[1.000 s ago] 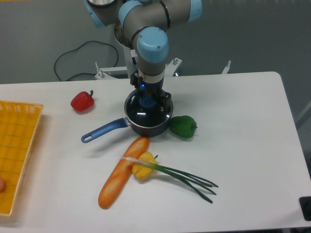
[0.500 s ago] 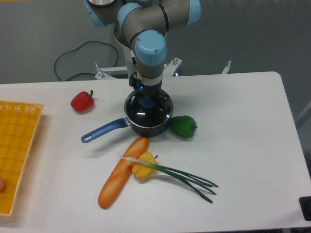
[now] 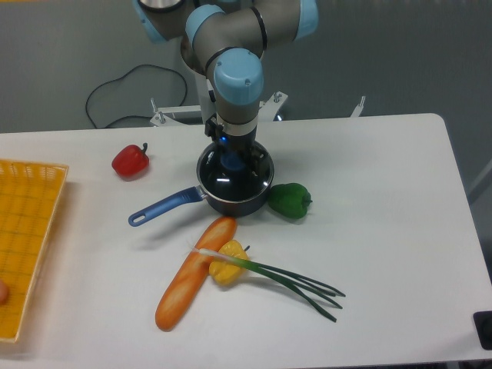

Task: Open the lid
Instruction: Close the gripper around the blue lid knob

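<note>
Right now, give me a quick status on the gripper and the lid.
Gripper down over the blue knob; closure can't be told. Lid seated on the saucepan. Green pepper sits against the pan's right side; nothing above the lid but the arm.

White rectangular table (image 3: 384, 231) fills most of frame below me. Dark saucepan with long blue handle (image 3: 231, 196) upper centre, under my arm. Red bell pepper (image 3: 130, 161) upper left. Green bell pepper (image 3: 290, 200) just right of saucepan. Long baguette (image 3: 194, 271) lower centre, small yellow pepper (image 3: 228, 261) touching it, green spring onion (image 3: 284, 280) lying across both. Yellow woven basket (image 3: 27, 238) at left edge.
</note>
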Motion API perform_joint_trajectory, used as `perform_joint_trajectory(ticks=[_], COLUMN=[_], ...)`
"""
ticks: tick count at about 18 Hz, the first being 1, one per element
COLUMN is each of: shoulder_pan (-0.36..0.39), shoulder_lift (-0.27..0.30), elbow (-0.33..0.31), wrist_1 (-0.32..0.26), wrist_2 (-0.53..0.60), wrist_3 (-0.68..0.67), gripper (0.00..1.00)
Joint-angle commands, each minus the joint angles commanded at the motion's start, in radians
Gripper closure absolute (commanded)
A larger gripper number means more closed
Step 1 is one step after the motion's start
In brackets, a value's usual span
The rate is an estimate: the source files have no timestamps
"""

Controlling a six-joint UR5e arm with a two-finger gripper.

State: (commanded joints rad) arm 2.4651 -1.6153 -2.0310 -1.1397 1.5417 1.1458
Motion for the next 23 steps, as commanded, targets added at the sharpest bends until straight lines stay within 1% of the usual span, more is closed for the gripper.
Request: perform_joint_trajectory(ticks=[4, 13, 17, 18, 20, 23], shoulder_pan=[0.002, 0.002, 0.0, 0.002, 0.0, 0.0], shoulder_lift=[-0.002, 0.002, 0.0, 0.0, -0.002, -0.002], elbow=[0.0, -0.006, -0.006, -0.005, 0.0, 0.002], wrist_1=[-0.002, -0.002, -0.003, -0.003, -0.003, -0.006], wrist_2=[0.0, 0.0, 0.0, 0.0, 0.002, 0.005], wrist_3=[0.018, 0.015, 0.011, 0.011, 0.011, 0.008], gripper=[0.0, 0.01, 0.2, 0.21, 0.27, 0.39])
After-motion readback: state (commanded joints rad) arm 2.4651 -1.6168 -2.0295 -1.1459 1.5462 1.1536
